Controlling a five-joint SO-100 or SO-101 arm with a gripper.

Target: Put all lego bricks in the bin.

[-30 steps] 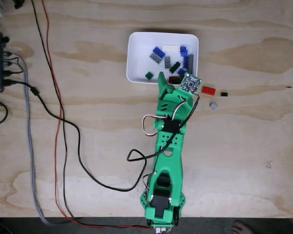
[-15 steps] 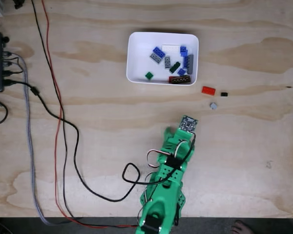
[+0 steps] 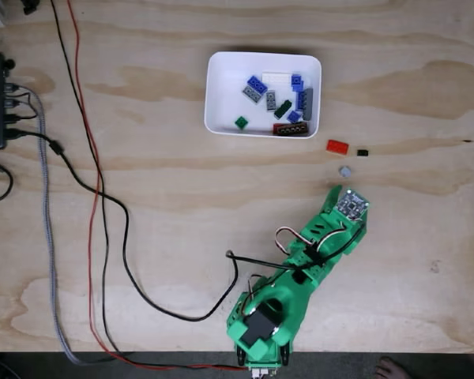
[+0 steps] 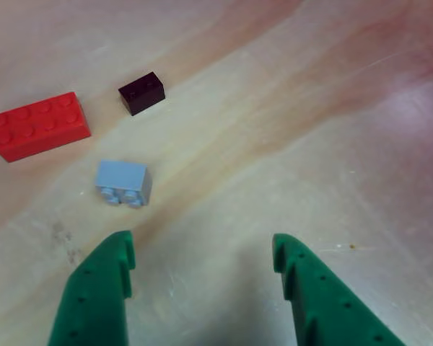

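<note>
A green robot arm reaches across a plywood table (image 3: 426,237). In the other view, the gripper (image 4: 202,256) points down at the wood with its two green fingers spread wide and nothing between them.

Three loose bricks lie on the table, all toward eleven o'clock from the gripper in that view. Nearest is the grey brick (image 4: 123,182), lying on its side with its studs facing the camera, just beyond the tip of the left finger (image 4: 108,270) and outside the gap. Past it at ten o'clock is the red brick (image 4: 39,125), long axis running roughly nine to three. The small black brick (image 4: 141,92) sits farthest, at about eleven.

In the fixed view, the gripper tip (image 3: 332,192) is just below the grey brick (image 3: 345,170), with the red brick (image 3: 337,146) and black brick (image 3: 363,151) beyond it at twelve. The white bin (image 3: 213,87) lies at about eleven o'clock from the gripper, well apart, and already holds about ten bricks in blue, grey, green, black and white.

To straddle the grey brick, the gripper likely needs to shift toward eleven o'clock.

Compared with half a second ago, the arm has swung clockwise from a spot below the bin's right edge toward the three loose bricks. They have not moved.
</note>
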